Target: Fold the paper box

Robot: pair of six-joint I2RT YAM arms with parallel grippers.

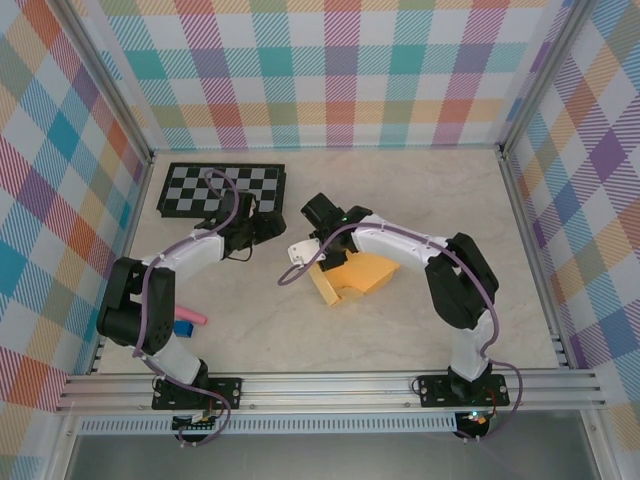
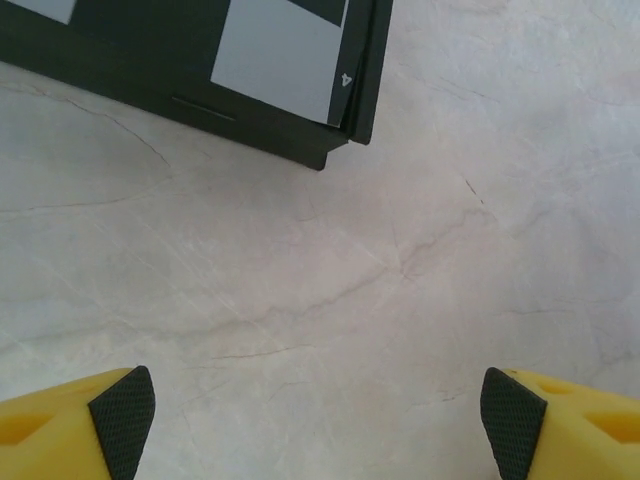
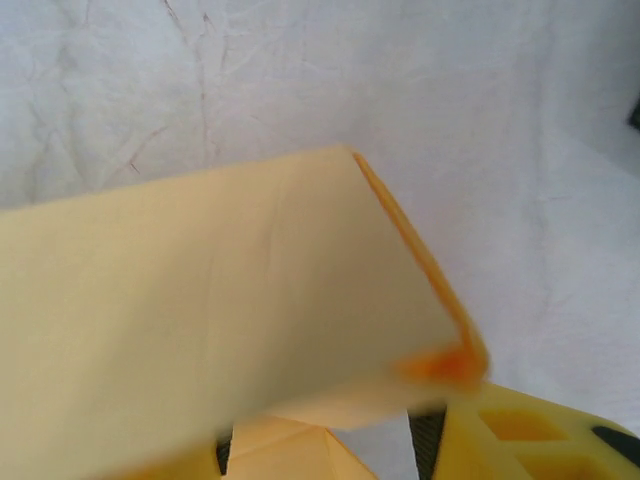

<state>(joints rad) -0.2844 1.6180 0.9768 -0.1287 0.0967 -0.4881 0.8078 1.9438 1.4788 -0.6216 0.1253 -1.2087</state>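
Observation:
The paper box (image 1: 362,275) is a yellow-orange, partly folded card lying mid-table, with one flap raised. My right gripper (image 1: 325,265) hangs over its left end. In the right wrist view a pale flap of the paper box (image 3: 200,300) rises in front of the right gripper (image 3: 322,450). Its jaws stand apart, with a folded part of the card low between them and bare table showing beside the right pad (image 3: 425,442). My left gripper (image 1: 262,228) is left of the box, close to the checkerboard. The left gripper (image 2: 318,415) is wide open over bare table.
The black-and-grey checkerboard (image 1: 220,188) lies at the back left, and its near corner (image 2: 335,140) is just ahead of the left fingers. A pink stick (image 1: 192,319) and a small blue piece (image 1: 183,328) lie by the left arm's base. Plaid walls enclose the table.

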